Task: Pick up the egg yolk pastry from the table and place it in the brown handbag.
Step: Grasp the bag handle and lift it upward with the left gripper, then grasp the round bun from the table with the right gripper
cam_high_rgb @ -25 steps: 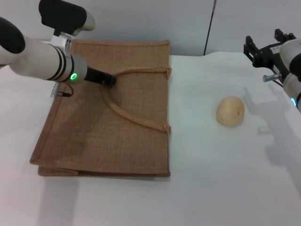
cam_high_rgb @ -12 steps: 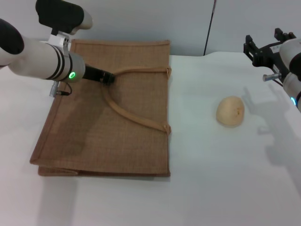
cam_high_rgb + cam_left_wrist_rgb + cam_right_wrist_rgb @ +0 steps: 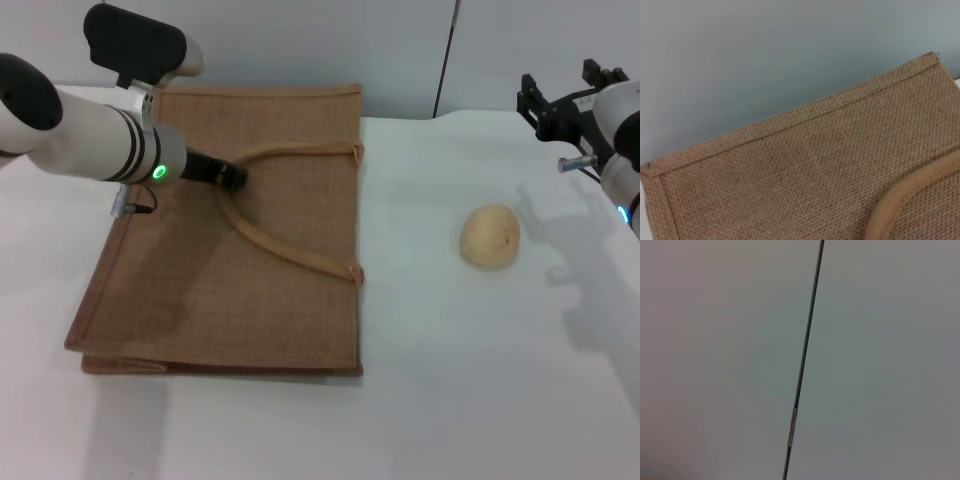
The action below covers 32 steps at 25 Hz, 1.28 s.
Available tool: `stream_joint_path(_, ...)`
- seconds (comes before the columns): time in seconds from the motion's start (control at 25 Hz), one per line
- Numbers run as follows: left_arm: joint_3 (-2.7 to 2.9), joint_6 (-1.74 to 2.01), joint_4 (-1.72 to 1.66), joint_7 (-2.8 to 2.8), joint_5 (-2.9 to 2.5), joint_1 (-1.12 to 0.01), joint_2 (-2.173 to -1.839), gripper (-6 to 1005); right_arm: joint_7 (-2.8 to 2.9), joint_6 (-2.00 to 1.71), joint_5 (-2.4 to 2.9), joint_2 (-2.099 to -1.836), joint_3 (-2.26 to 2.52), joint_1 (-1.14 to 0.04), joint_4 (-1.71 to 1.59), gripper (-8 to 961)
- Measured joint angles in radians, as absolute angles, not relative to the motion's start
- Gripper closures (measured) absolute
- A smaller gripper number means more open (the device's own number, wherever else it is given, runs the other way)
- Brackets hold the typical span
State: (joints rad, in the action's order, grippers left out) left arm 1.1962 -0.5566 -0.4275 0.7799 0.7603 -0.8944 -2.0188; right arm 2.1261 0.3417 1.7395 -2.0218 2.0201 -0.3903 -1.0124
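Left tool (image 3: 232,178) slightly lower on brown handbag (image 3: 200,290) handle.

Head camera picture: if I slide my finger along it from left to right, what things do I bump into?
Left claw over the brown handbag → bare white table → egg yolk pastry → right claw, held up at the far right edge.
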Motion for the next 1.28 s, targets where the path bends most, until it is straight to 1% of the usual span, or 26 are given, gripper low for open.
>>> stream_joint_path(0.48,1.196,-0.552,-0.442,0.780,0.767,-0.895,-2.026,684,2.126,0.340,1.739,-2.022,2.017,-0.391,-1.008,223)
stream_joint_path(0.68,1.198,-0.602,-0.515,0.775,0.763,-0.885,-2.026,877,2.126,0.340,1.739,-2.022,2.013,-0.380,-1.005,223)
stream_joint_path(0.88,1.196,-0.693,-0.604,0.771,0.761,-0.869,-2.026,877,2.112,0.339,1.739,-2.020,2.008,-0.360,-1.012,223)
stream_joint_path(1.04,1.194,-0.788,-0.724,0.743,0.740,-0.847,-2.026,877,2.055,0.318,1.738,-2.020,1.982,-0.307,-1.070,222)
stream_joint_path(1.16,1.198,-0.875,-0.876,0.679,0.691,-0.809,-2.027,877,2.027,0.210,1.737,-2.021,1.921,-0.263,-1.141,221)
stream_joint_path(1.28,1.198,-0.951,-1.020,0.628,0.645,-0.770,-2.029,877,2.024,0.088,1.737,-2.021,1.860,-0.242,-1.177,220)
